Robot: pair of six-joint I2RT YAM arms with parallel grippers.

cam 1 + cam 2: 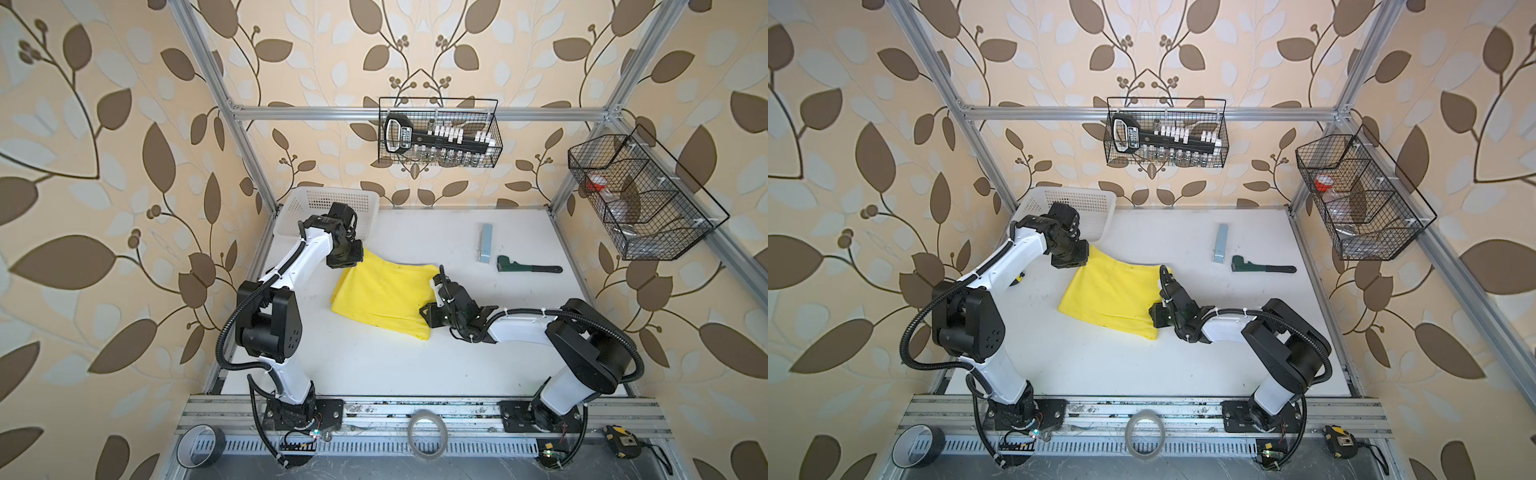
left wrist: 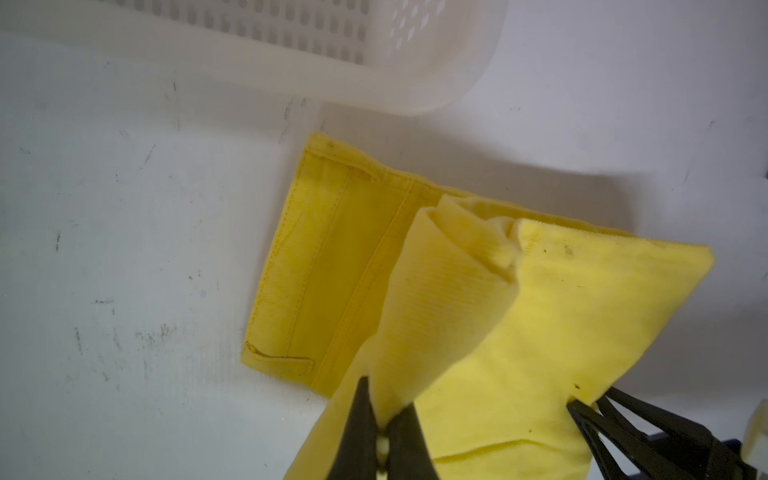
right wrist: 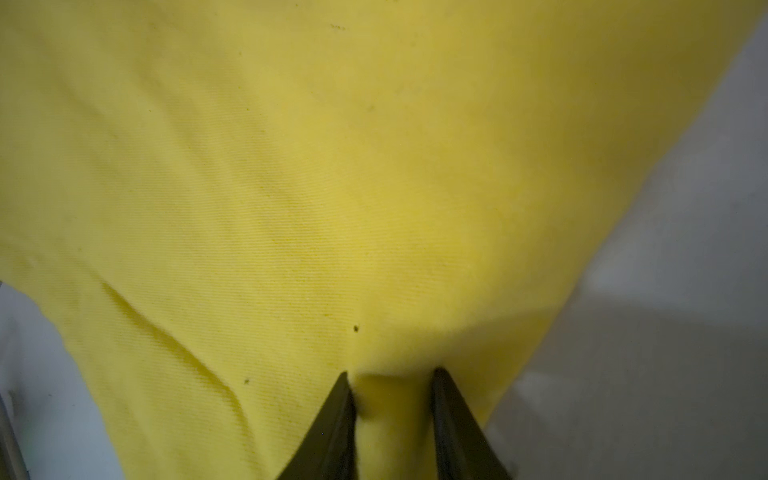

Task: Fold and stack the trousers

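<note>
1. Jaws on the left gripper (image 2: 386, 415) are clamped tight on a pinched-up fold of the yellow trousers (image 1: 382, 299); the right gripper (image 3: 390, 380) jaws squeeze a ridge of the same cloth.
2. Trousers lie folded on the white table (image 1: 374, 365), far corner near the white basket (image 1: 320, 203).

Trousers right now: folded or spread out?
Folded, not spread: the trousers lie doubled in layers on the table, waistband under the top layer; left gripper pinches a raised fold.
</note>
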